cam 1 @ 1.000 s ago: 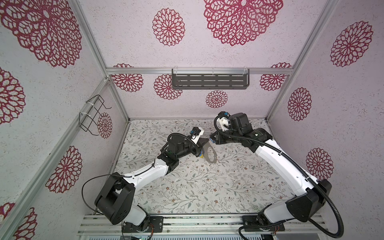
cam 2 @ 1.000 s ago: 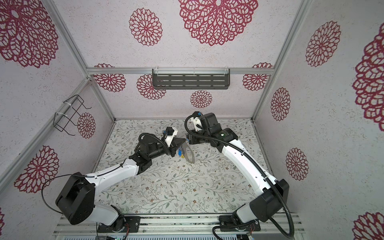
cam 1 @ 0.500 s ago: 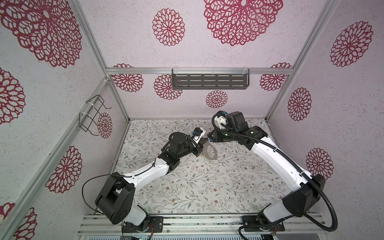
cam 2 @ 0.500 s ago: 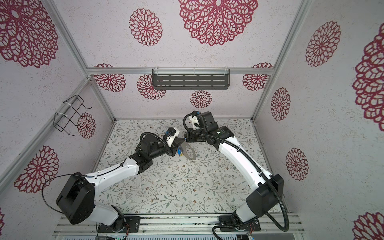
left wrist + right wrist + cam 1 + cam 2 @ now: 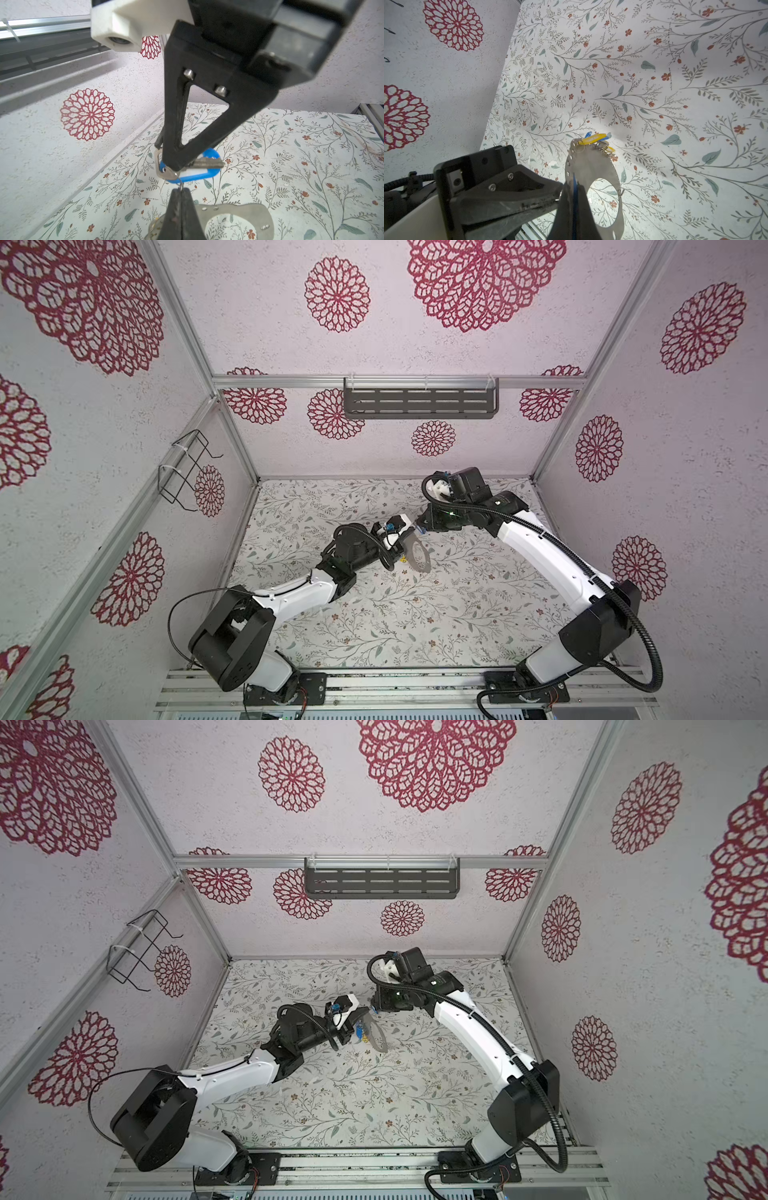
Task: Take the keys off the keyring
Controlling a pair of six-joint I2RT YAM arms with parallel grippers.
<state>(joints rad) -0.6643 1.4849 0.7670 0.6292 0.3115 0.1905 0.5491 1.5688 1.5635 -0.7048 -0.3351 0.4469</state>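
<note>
Left wrist view: the right gripper is closed on the blue key; the left gripper pinches the keyring by its rim. Right wrist view: other keys dangle at its far rim. In both top views the keyring hangs above the table. We judge it thin, stiff, slippery; each key's flat faces give better hold.
</note>
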